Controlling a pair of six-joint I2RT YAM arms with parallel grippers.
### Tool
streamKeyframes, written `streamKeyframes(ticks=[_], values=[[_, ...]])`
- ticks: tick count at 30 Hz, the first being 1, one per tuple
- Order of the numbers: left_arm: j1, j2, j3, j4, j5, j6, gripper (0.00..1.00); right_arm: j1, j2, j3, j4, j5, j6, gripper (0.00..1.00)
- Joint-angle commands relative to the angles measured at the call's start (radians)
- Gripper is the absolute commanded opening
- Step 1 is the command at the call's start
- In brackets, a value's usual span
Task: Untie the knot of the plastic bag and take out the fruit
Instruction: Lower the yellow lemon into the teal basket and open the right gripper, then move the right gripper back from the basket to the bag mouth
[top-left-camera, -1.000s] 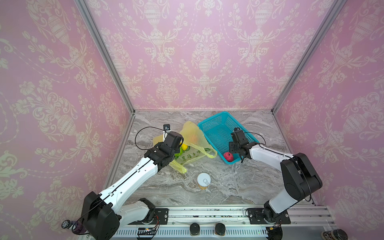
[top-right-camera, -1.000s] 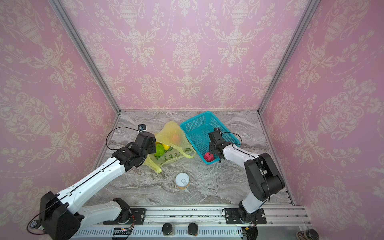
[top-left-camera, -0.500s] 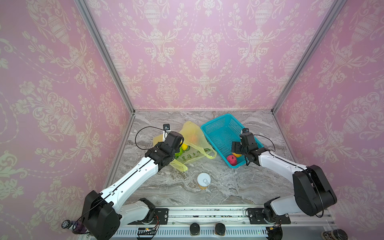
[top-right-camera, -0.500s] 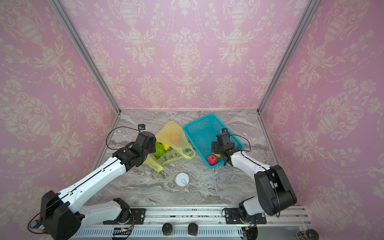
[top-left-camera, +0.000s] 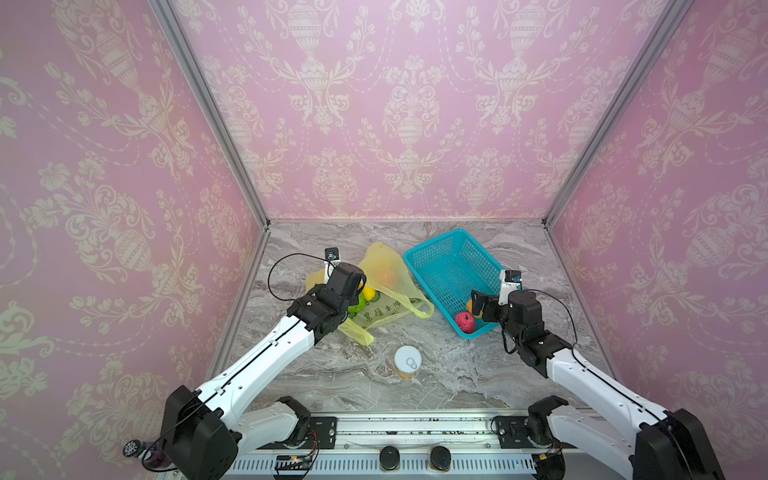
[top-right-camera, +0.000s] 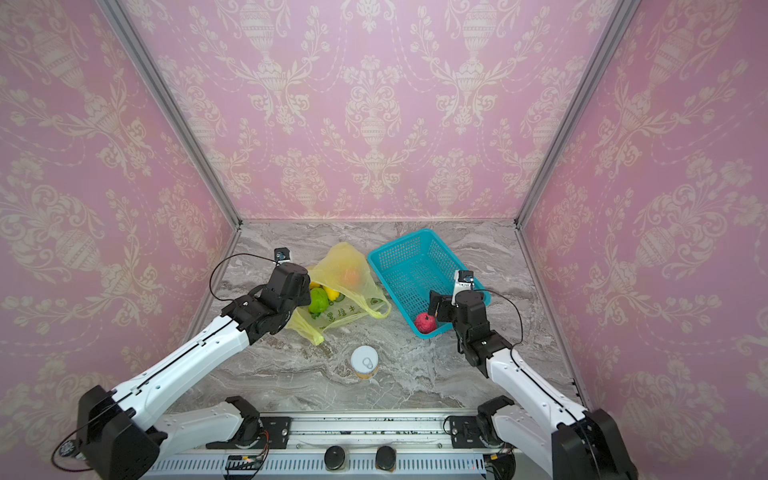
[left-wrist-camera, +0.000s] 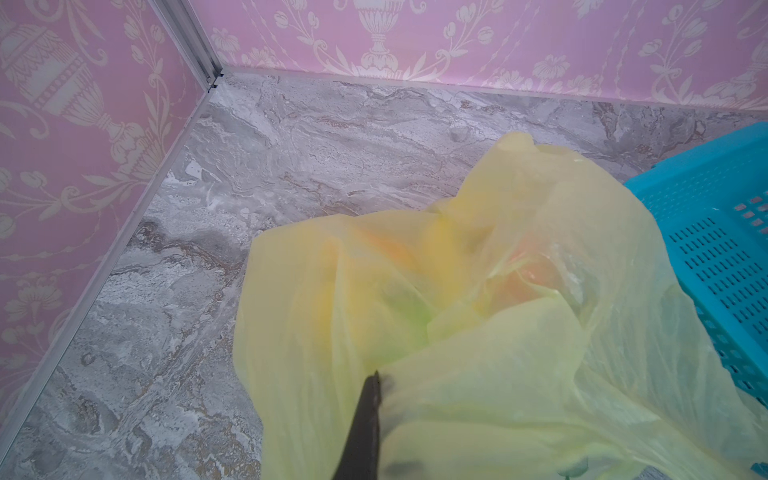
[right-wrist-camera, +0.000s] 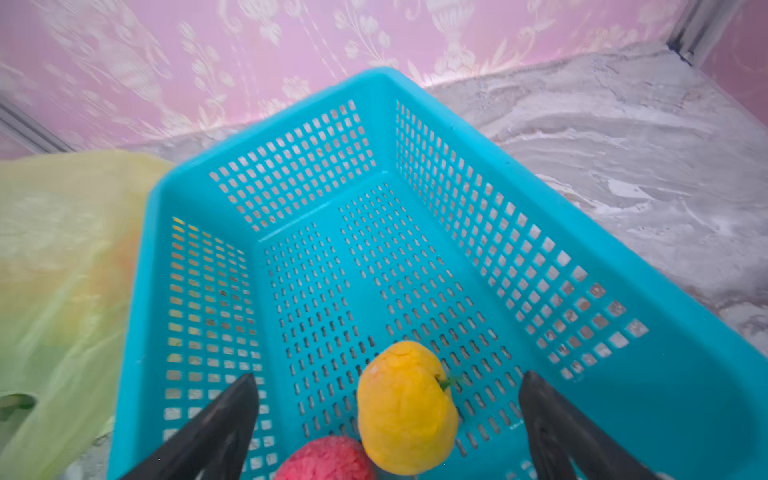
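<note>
**A:** Your left claw (left-wrist-camera: 375, 376) first. What's it doing?

**B:** It's shut tight, black tips together, nipping a fold of the plastic bag (left-wrist-camera: 498, 332). That's thin, crinkly, see-through pale-yellow film, and it bunches right at your tips.

**A:** And where's the bag?

**B:** It's toward the back left of the desk (top-left-camera: 457, 374), a grey marbled slab. The bag is slumped with its mouth open, its side just beside the basket (top-left-camera: 436, 253). A green fruit (top-right-camera: 318, 301) and a yellow lemon (top-right-camera: 331, 293) show at the mouth, close by your wrist. An orange round (top-left-camera: 388, 276) glows through the film. One handle loop (top-left-camera: 429, 309) lies slack on the desk, toward the basket.

**A:** Now your right claw (right-wrist-camera: 388, 384).

**B:** It's spread wide and gripping nothing. You've got it hanging over the basket corner nearest the desk's front edge. The basket is rigid turquoise plastic, rectangular, with walls and floor punched with small slots. It's set at a slant to the desk's edges.

**A:** Is there anything in it?

**B:** Two pieces lie on the slotted floor of that corner. A dimpled yellow-orange fruit (right-wrist-camera: 405, 407) lies below your open fingers (right-wrist-camera: 224, 419), clear of them. A rough pink-red fruit (right-wrist-camera: 324, 459) sits just beside it.

**A:** What's that round thing up front?

**B:** That's a can (top-left-camera: 407, 361) with a white pull-tab lid. It stands upright near the middle of the front edge, well apart from both the bag and the basket.
</note>
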Motion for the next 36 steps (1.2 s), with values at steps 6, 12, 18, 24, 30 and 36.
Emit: streamKeyframes(ticks=[6, 12, 18, 24, 30, 36], values=[[0.006, -0.007, 0.009, -0.011, 0.042, 0.007, 0.0, 0.059, -0.242, -0.109, 0.167, -0.21, -0.068, 0.91], [0.006, -0.001, 0.025, -0.018, 0.113, -0.008, 0.0, 0.307, -0.248, -0.096, 0.196, -0.187, -0.182, 0.86], [0.006, 0.01, 0.074, -0.052, 0.198, -0.035, 0.0, 0.553, -0.093, -0.003, 0.201, -0.126, -0.32, 0.83], [0.005, 0.013, 0.072, -0.047, 0.29, -0.077, 0.0, 0.676, 0.148, 0.085, 0.273, -0.233, -0.384, 0.77], [0.006, 0.021, 0.066, -0.039, 0.275, -0.066, 0.0, 0.761, 0.427, 0.275, 0.273, -0.165, -0.427, 0.5], [0.006, 0.027, 0.074, -0.053, 0.274, -0.068, 0.0, 0.656, 0.623, 0.403, 0.286, -0.129, -0.34, 0.42]])
